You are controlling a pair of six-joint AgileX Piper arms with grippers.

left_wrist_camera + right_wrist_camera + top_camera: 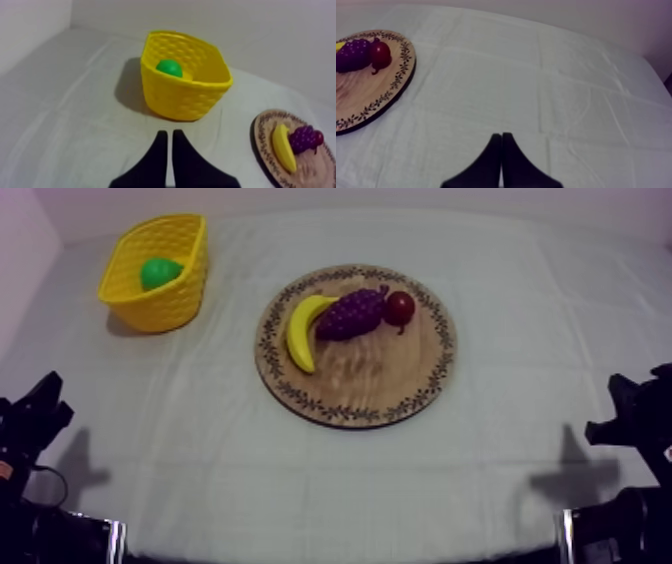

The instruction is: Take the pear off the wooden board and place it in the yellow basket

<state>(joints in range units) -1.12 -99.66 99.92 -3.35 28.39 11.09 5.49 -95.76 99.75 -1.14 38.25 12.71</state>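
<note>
The pear (160, 272) is not on the wooden board (355, 388). It lies inside the yellow basket (175, 306), which stands at the far left of the table (540, 318), well apart from the board. From the left wrist camera its rounded green top rises just above the basket's near wall, toward the near-left corner. With that much covered, I cannot tell which way its long axis runs.

The board carries a banana (302, 333), a bunch of grapes (350, 314) and a small red fruit (400, 307). They sit close together from left to right across its far half, and the grapes seem to touch both neighbours (the near half is bare wood).

The left gripper (170, 134) hovers well above the table at the near left, its fingers pressed together into a narrow wedge with nothing between them, pointing toward the basket. The right gripper (501, 136) hovers at the near right, likewise closed on nothing. It faces open cloth, with the board's right rim off to its left.

The relation that matters is that the pear lies far from the left gripper and somewhat to its right, almost straight ahead. The left arm is much the nearer one, since the right arm would have to reach across the whole board.

With the pear in the basket and both arms drawn back, I judge the task complete. No grasp seems called for.
</note>
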